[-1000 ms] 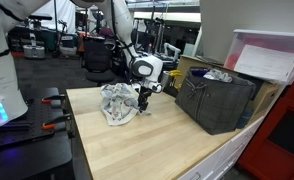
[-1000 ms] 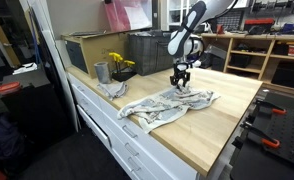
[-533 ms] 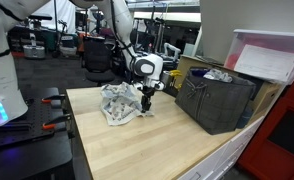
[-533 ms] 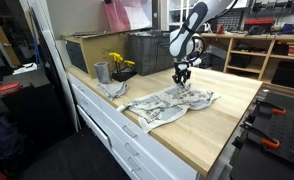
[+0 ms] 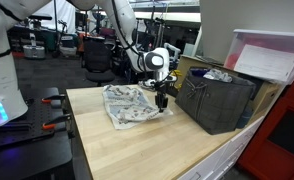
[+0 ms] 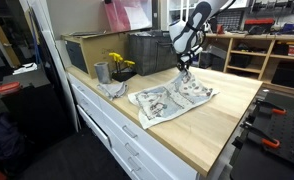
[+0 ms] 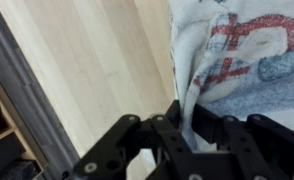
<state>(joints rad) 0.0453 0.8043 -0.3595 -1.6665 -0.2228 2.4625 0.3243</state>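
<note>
A printed grey-white cloth (image 5: 130, 104) (image 6: 172, 99) lies spread over the wooden worktop (image 5: 137, 150), one edge lifted. My gripper (image 5: 163, 100) (image 6: 186, 72) is shut on that edge, holding it a little above the table and pulling the cloth taut toward the dark crate. In the wrist view the cloth (image 7: 237, 60), with its red and blue print, hangs down between the black fingers (image 7: 212, 125), pinched in a fold at the gripper (image 7: 182, 125).
A dark mesh crate (image 5: 215, 98) (image 6: 152, 50) stands at the table's far side, close to the gripper. A metal cup (image 6: 101, 72), yellow flowers (image 6: 119, 63) and a small grey rag (image 6: 113, 89) sit by a box (image 6: 85, 48). Clamps (image 5: 55, 99) line the table edge.
The gripper has shut on the cloth's edge, risen and moved toward the crate. The crumpled cloth has been drawn out flatter across the table.
</note>
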